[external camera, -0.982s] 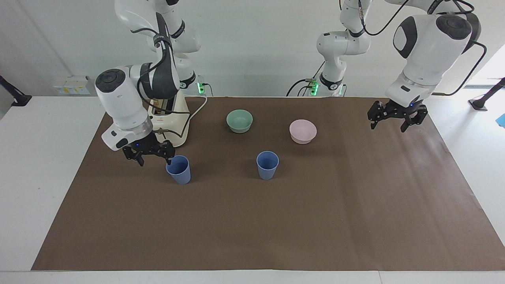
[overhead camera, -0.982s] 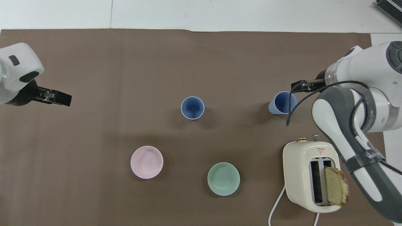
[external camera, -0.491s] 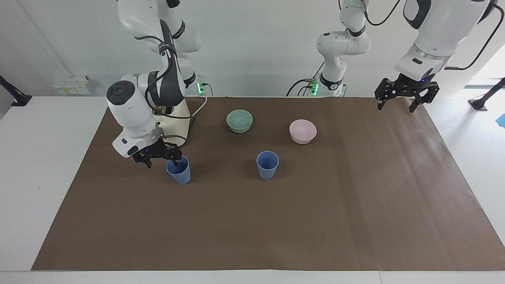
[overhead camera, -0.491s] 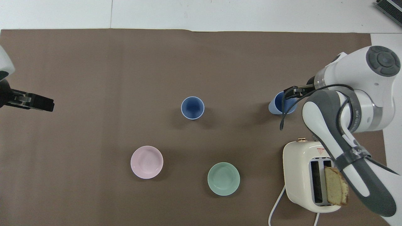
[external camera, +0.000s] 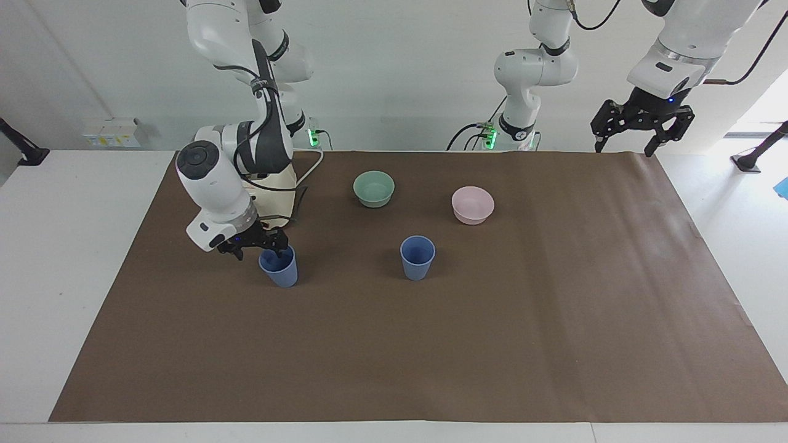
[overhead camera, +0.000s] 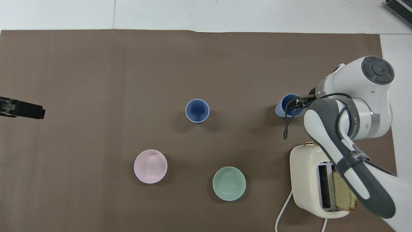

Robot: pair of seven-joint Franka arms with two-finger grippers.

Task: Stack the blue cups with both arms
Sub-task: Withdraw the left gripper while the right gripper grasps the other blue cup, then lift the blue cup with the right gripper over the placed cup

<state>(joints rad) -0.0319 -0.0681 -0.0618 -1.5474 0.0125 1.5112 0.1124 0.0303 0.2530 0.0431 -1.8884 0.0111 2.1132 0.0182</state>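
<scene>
Since a sec earlier, right gripper (external camera: 258, 245) dropped onto rim of one blue cup (external camera: 279, 269), at 3 o'clock of mat in overhead view, jaws spread, not clamped. Left gripper (external camera: 640, 123) rose, fingers apart, empty. 2nd blue cup (external camera: 417, 258) stood mid-mat.

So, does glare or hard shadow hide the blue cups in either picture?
Facing view: no; only a pale sheen on the brown mat toward the left arm's end, away from the blue cups. Overhead view: even light, soft shadows; the right arm, not glare, covers part of one blue cup.
</scene>
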